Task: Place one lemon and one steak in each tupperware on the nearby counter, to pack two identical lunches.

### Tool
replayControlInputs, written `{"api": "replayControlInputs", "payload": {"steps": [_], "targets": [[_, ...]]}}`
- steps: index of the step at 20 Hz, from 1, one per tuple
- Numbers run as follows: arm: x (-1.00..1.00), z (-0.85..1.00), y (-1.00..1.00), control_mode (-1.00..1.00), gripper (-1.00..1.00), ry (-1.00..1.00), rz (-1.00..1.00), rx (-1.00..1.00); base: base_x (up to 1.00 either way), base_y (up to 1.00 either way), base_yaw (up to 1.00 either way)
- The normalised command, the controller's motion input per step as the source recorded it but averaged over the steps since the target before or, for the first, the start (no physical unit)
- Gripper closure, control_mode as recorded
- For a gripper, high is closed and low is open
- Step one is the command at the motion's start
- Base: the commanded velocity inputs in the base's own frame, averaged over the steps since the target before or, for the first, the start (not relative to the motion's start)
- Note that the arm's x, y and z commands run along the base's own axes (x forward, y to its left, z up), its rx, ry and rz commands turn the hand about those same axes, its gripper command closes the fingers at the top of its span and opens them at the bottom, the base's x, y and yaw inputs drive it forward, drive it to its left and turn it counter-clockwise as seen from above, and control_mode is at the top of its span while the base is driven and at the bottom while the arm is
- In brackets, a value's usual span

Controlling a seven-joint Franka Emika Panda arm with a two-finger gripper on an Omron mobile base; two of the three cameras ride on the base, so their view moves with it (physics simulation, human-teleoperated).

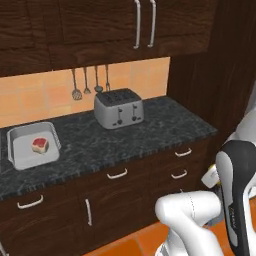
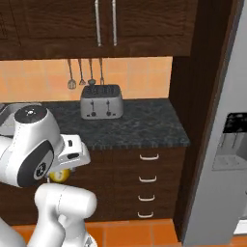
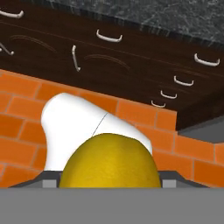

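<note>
**Lemon riding low in the hand, steak waiting in a tray**

Dark brown cupboards are hanging over a speckled black-grey desk [image 1: 165, 125], and an orange tiled wall is showing between them. Orange brick floor is lying below the drawers.

On the desk, a silver toaster [image 1: 119, 108] is standing near the back wall. Four kitchen tools [image 1: 90, 82] are hanging on the wall just above it. Far to the left of the toaster, a shallow grey tray [image 1: 20, 157] is sitting on the desk. A red and white steak [image 1: 40, 145] is lying inside this tray. In the right base view, a small bit of a grey tray [image 2: 9, 116] is peeking out behind the white arm.

The hand [image 3: 109, 181] is hanging in front of the drawers, higher than the desk top. It is holding a yellow lemon [image 3: 108, 162] between its fingers. The lemon is looking big and round in the hand view, with the drawers and their curved silver handles [image 3: 108, 36] behind it. A little of the yellow lemon [image 2: 60, 175] is also showing under the arm's white wrist in the right base view.

A tall grey fridge [image 2: 226, 159] is standing to the right of the drawers.
</note>
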Motion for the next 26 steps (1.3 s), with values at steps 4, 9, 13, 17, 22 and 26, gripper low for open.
{"api": "replayControlInputs", "payload": {"steps": [4,9,13,17,22,26], "targets": [[0.00,0.00,0.00,1.00,1.00,0.00,0.00,0.00,0.22,1.00,0.16],[0.00,0.00,0.00,1.00,1.00,0.00,0.00,0.00,0.76,0.95,0.24],[0.00,0.00,0.00,1.00,1.00,0.00,0.00,0.00,0.42,0.67,0.18],[0.23,-0.23,0.43,-1.00,1.00,0.02,0.11,0.00,0.06,0.13,0.03],[0.67,-0.34,0.83,-1.00,1.00,0.00,0.16,0.00,0.00,0.00,0.00],[1.00,-0.34,0.74,-1.00,1.00,0.00,0.14,0.00,0.00,0.00,0.00]]}}
